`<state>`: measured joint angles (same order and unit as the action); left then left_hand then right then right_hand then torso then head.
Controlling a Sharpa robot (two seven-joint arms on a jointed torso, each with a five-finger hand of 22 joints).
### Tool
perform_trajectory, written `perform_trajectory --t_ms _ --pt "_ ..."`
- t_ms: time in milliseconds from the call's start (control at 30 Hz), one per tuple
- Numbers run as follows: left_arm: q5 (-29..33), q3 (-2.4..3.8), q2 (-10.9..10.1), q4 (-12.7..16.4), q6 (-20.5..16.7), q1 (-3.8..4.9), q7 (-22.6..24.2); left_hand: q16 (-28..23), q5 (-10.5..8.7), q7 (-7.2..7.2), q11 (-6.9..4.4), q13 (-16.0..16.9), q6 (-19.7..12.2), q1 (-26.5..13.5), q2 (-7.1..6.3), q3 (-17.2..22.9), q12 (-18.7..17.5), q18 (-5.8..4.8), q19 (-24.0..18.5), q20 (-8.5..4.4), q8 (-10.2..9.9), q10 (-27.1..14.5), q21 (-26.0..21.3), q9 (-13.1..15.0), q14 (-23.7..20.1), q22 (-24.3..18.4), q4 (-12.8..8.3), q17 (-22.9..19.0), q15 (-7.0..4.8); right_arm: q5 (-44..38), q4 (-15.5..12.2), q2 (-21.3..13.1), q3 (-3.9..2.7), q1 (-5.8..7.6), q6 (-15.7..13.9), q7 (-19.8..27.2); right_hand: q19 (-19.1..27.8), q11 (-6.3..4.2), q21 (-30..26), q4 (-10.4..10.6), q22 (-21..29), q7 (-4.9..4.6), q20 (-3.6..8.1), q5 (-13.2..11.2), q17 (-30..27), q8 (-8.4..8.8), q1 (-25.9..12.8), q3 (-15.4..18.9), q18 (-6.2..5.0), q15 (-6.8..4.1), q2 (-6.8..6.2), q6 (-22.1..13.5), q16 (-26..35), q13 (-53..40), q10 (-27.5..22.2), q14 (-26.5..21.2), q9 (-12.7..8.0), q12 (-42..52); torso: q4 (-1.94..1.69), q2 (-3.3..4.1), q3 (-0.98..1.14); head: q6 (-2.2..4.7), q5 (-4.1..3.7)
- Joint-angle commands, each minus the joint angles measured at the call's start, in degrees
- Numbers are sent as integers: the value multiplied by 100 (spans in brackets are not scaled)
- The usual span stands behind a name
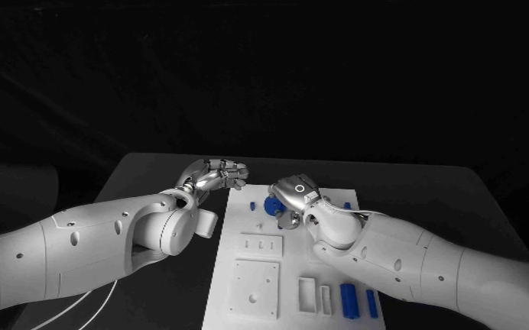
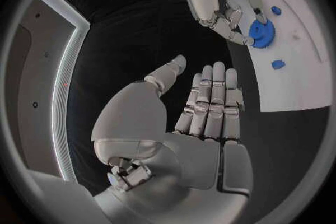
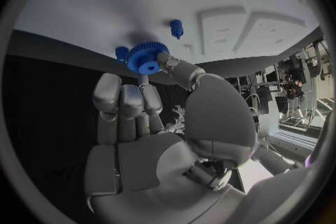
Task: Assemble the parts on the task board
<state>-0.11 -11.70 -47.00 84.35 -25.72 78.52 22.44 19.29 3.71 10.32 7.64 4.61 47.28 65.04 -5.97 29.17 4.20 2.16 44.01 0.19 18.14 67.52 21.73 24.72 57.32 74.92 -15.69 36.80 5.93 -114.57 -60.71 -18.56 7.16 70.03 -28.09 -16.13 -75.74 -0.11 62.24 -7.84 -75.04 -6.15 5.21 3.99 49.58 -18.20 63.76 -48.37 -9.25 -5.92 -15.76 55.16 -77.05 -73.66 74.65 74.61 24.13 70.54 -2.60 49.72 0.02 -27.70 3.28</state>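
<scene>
I see the white rectangular task board (image 1: 256, 269) lying in the middle of the black table (image 1: 441, 185), running from near to far. The small blue toothed gear wheel (image 3: 146, 57) is round with fine teeth round its rim and a hub at its centre; it sits at the far end of the board, pinched between the thumb and fingertips of the right silver hand (image 1: 296, 202). In the left wrist view that same gear (image 2: 262, 33) rests right at the board's surface under those fingertips. My right hand reaches in from the right with its fingers pointing down and to the left onto the gear, the rest of them curled close together.

Just beside the gear I see a small blue peg (image 3: 176, 28) standing upright in the board, and another short blue stub (image 3: 122, 54) touching or nearly touching the gear's rim; I cannot tell which. At the near right of the board lie 2 long blue bars (image 1: 348, 300) side by side.

My left silver hand (image 1: 216, 175) hovers over the black table just left of the board's far corner. It holds nothing; in its wrist view the fingers (image 2: 210, 101) lie straight and close together, thumb out to the side.
</scene>
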Motion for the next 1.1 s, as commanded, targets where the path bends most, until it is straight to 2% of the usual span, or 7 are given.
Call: perform_trajectory --t_ms 33,133,300,433,700,1100 --pt "40 6 6 35 47 6 52 -32 22 -4 3 4 -4 -43 -5 23 -25 71 -24 8 -20 -12 30 9 -3 126 4 8 11 20 61 18 1 -2 75 40 10 7 32 12 -68 -26 32 22 6 -3 24 -17 -575 -34 21 61 37 12 -36 -22 4 -28 6 4 0 2 9" --pt "41 6 13 57 43 6 74 -33 21 -4 3 3 -5 -45 -6 24 -26 71 -24 7 -21 -13 30 9 -3 126 4 9 11 73 97 31 1 -2 112 65 14 11 28 13 -66 -31 35 16 8 7 22 -12 -575 -31 22 45 44 31 -59 -24 -1 -53 5 -2 -6 -5 2" --pt "44 6 20 88 53 6 60 -34 19 -4 2 3 -5 -51 -4 24 -26 72 -25 8 -21 -14 31 10 -2 126 6 11 11 91 147 79 1 -1 140 79 18 13 24 10 -65 -33 37 15 9 11 26 -12 -575 -28 25 38 53 47 -78 -27 -3 -75 18 3 -1 -22 11" --pt "44 6 25 83 52 5 62 -37 18 -4 2 3 -8 -46 -14 27 -27 74 -28 6 -22 -17 33 11 -1 126 -3 14 10 117 206 101 1 -1 168 89 24 22 18 6 -62 -42 40 1 10 29 20 4 -575 -22 15 7 66 55 -89 -29 -12 -87 4 -3 -4 -40 -14" --pt "44 6 34 73 67 5 49 -40 16 -4 1 2 -9 -43 -23 29 -28 75 -31 5 -23 -19 34 12 -1 126 -11 17 10 218 241 146 1 -1 210 145 -8 104 31 -17 -61 -128 74 8 40 188 34 85 -575 55 -23 -287 90 67 -68 -15 -82 -87 6 -1 2 -38 5" --pt "62 6 31 68 73 5 35 -43 11 -4 2 2 -11 -47 -29 28 -28 74 -33 7 -23 -20 36 13 -2 127 -14 20 10 315 249 138 1 0 358 154 -13 101 36 -30 -62 -125 90 -62 73 324 15 229 -575 54 -64 -592 112 80 -75 -8 -133 -94 12 -4 1 -42 22"
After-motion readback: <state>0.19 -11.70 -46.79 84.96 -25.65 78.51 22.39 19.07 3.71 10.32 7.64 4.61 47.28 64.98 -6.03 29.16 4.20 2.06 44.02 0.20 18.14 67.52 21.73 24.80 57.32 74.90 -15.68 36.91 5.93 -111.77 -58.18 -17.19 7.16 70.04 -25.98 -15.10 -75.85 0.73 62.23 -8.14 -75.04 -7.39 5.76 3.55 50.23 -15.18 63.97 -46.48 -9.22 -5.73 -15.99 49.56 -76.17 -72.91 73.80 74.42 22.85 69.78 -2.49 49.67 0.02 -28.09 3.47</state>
